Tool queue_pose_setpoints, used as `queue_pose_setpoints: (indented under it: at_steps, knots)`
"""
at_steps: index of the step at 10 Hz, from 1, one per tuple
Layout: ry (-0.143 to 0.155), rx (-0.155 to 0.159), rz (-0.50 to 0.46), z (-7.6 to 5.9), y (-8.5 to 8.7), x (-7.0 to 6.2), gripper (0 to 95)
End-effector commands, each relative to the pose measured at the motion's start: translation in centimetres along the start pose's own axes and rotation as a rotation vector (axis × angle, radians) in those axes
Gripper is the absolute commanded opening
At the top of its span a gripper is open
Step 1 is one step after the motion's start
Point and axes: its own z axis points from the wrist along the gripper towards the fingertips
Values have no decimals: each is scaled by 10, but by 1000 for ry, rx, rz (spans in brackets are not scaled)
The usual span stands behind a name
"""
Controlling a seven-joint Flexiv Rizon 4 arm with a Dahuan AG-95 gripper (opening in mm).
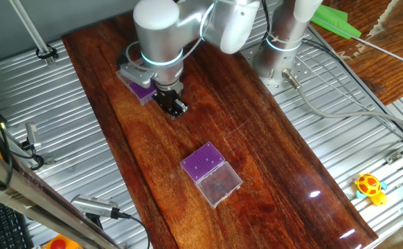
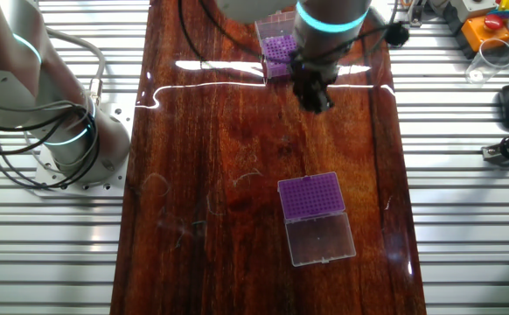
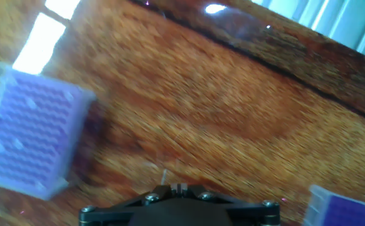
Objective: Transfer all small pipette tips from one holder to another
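One purple tip holder point(image 1: 203, 162) sits mid-table with its clear lid point(image 1: 219, 185) flipped open toward the near edge; the second purple holder point(image 1: 141, 89) is at the far end, partly hidden under the arm, and no single tips can be made out. Gripper point(image 1: 174, 106) hangs over the bare wood point(image 1: 271, 152) just beside the far holder, touching neither. The fingers are pressed together.
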Motion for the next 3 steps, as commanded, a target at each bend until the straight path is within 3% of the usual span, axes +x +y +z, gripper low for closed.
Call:
queue_pose_setpoints:
  at_steps: [1,3]
  knots:
    - [12,3,-6,-1,0,1,0]
    - [26,22,-31,4,0,1,0]
